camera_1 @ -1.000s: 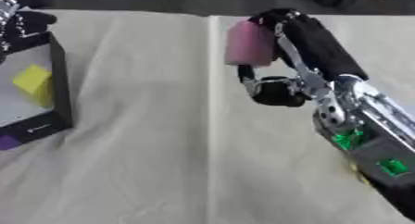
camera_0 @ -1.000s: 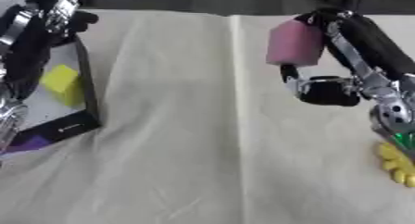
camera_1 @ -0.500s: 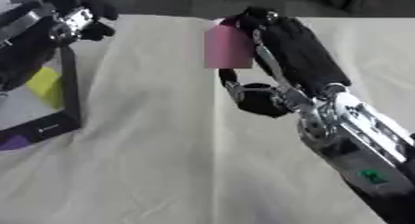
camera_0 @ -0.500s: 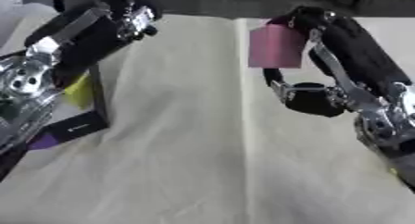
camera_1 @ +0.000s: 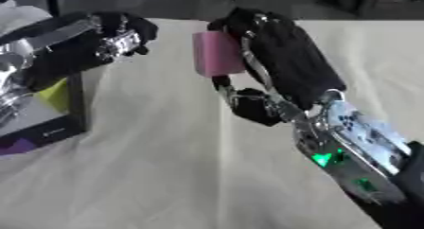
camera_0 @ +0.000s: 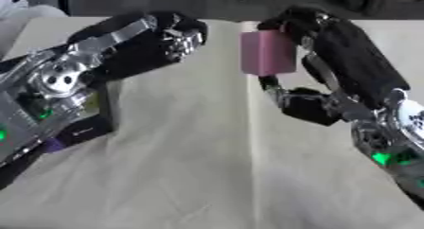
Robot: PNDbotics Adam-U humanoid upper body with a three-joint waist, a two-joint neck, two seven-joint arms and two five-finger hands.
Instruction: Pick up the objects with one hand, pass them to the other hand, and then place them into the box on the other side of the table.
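Note:
A pink block hangs above the middle of the cream-covered table, upright, with my right hand shut on it: fingers over its top and right side, thumb below. My left hand reaches in from the left at the same height, a short gap left of the block and not touching it. Its fingers are loosely bent and hold nothing. The black box stands at the left edge, partly hidden under my left arm, with a yellow object inside.
A cream cloth with a lengthwise crease covers the table. A bit of purple shows at the box's near corner. Dark floor lies beyond the far table edge.
My left hand has swung from over the box toward the middle. My right hand has carried the pink block leftward, so the gap between them has shrunk.

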